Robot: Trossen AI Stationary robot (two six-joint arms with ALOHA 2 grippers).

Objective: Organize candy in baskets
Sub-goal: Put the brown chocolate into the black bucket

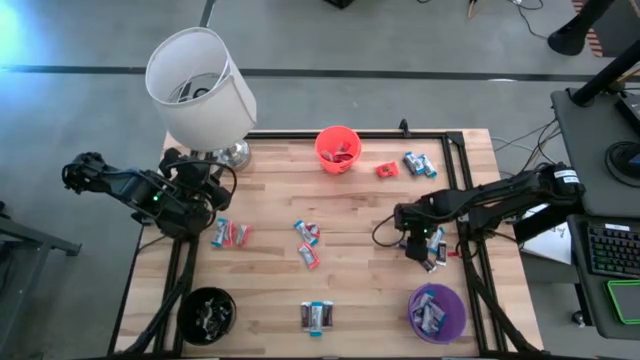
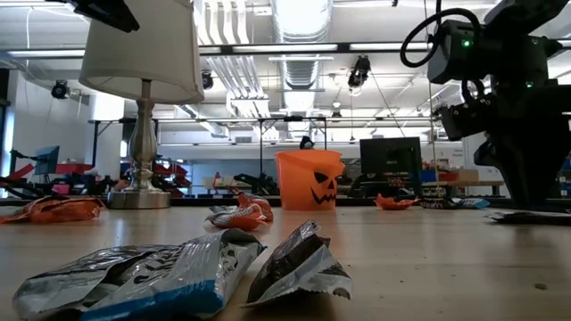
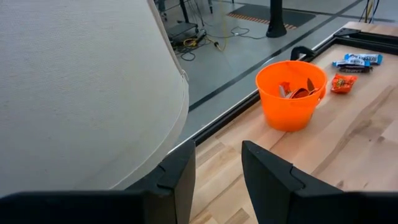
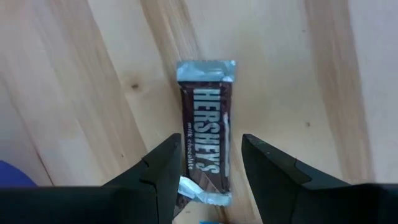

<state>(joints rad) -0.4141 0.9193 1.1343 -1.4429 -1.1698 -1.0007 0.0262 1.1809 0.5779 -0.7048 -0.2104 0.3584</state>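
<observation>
My right gripper stands open near the table's right edge, pointing down. Its fingers are on either side of a dark brown Hershey's candy that lies flat on the wood, and they stay clear of it. My left gripper waits open beside the lamp at the far left, with nothing between its fingers. The orange basket stands at the far middle, the purple basket at the near right and the black basket at the near left; each holds candy. More candy lies loose at the left, middle, near middle and far right.
A white lampshade on a silver base stands at the table's far left corner, close against my left gripper. A black frame rail runs along the table's right edge. A keyboard sits on a stand beyond it.
</observation>
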